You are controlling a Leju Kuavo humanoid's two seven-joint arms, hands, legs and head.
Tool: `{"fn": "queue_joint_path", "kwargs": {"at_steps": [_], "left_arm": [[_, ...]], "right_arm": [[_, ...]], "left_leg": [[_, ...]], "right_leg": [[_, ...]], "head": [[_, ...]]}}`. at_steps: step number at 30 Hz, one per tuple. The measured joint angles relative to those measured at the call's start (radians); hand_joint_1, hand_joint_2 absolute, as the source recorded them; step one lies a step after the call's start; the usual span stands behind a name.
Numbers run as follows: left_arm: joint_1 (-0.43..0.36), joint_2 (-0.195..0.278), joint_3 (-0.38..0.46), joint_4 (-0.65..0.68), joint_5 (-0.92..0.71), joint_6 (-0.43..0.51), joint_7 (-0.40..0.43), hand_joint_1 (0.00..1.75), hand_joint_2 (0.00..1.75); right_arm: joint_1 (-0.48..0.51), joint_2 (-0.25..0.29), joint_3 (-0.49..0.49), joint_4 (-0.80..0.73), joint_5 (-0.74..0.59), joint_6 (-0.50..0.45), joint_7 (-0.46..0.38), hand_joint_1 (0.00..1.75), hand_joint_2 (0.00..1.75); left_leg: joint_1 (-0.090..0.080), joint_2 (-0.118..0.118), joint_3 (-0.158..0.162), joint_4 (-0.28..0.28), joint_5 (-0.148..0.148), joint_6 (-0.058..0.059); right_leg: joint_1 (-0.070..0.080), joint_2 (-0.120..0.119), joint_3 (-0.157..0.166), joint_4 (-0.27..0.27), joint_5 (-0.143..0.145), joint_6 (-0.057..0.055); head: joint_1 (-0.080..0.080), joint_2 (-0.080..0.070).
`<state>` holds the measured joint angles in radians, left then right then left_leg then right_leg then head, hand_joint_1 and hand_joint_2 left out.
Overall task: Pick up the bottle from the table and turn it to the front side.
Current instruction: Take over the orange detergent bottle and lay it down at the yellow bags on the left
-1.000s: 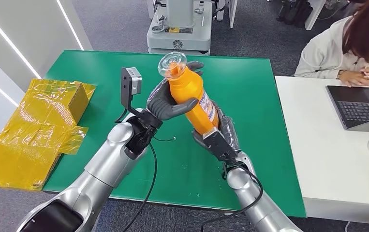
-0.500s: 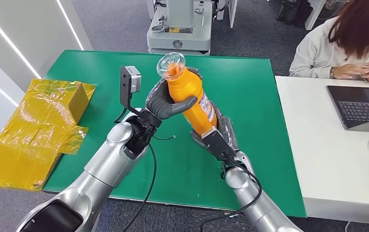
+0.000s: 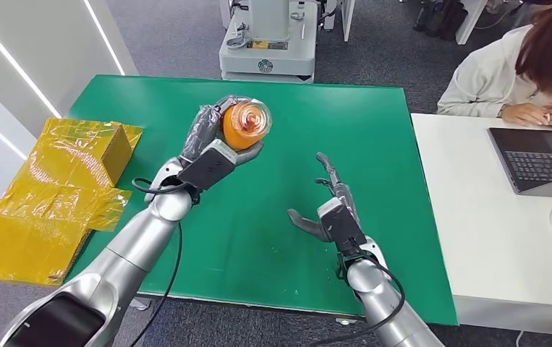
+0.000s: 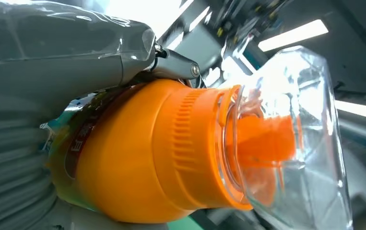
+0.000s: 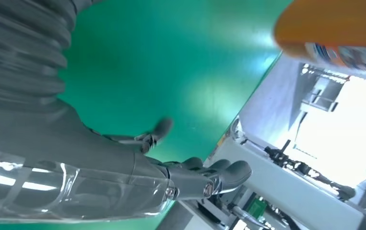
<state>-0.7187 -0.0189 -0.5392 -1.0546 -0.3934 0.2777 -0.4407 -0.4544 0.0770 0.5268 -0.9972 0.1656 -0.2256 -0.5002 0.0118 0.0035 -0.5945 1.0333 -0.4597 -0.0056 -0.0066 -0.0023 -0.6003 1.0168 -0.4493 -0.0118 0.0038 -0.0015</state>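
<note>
Above the green rectangular surface (image 3: 374, 130), the orange plastic bottle with a clear domed cap (image 3: 244, 124) is gripped by the left hand (image 3: 211, 148), its cap turned toward the head camera. Nearer the surface's front edge, the right hand (image 3: 328, 210) is held wide, with nothing in it and fingers spread.

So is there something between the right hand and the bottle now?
Nothing visible. The right hand is open above the green table; the left hand holds the bottle up, with bare table between them.
</note>
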Motion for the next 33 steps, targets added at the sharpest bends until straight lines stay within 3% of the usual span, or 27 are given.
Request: {"fn": "queue_joint_path", "kwargs": {"at_steps": [7,16,26,33], "left_arm": [[-0.060,0.066,-0.004,0.076,-0.456,0.196,0.076,1.75,1.75],[-0.142,0.119,-0.071,0.170,-0.966,0.235,0.286,1.75,1.75],[-0.138,0.194,-0.094,0.241,-1.133,0.171,0.397,1.75,1.75],[0.009,0.308,-0.074,0.163,-1.168,-0.016,0.601,1.75,1.75]], "right_arm": [[0.105,-0.066,-0.002,-0.191,-0.008,-0.015,-0.003,0.00,1.75],[0.253,-0.136,-0.025,-0.409,0.014,-0.069,-0.006,0.00,1.75],[0.381,-0.178,-0.077,-0.565,0.040,-0.100,-0.015,0.00,1.75],[0.446,-0.179,-0.130,-0.615,0.074,-0.048,-0.004,0.00,1.75]], "left_leg": [[0.000,-0.001,0.000,0.000,0.000,0.000],[0.000,0.000,-0.001,0.000,0.000,0.000],[0.000,0.001,-0.001,-0.001,0.000,0.000],[0.000,0.004,0.000,-0.001,0.000,0.000]], "right_leg": [[0.000,-0.001,0.000,0.000,0.000,0.000],[0.000,0.000,0.000,0.000,0.000,0.000],[0.000,0.001,0.000,0.000,0.000,0.000],[0.000,0.003,-0.001,0.000,0.000,0.000]], "head": [[0.000,0.000],[0.000,0.000],[0.000,0.000],[0.000,0.000]]}}
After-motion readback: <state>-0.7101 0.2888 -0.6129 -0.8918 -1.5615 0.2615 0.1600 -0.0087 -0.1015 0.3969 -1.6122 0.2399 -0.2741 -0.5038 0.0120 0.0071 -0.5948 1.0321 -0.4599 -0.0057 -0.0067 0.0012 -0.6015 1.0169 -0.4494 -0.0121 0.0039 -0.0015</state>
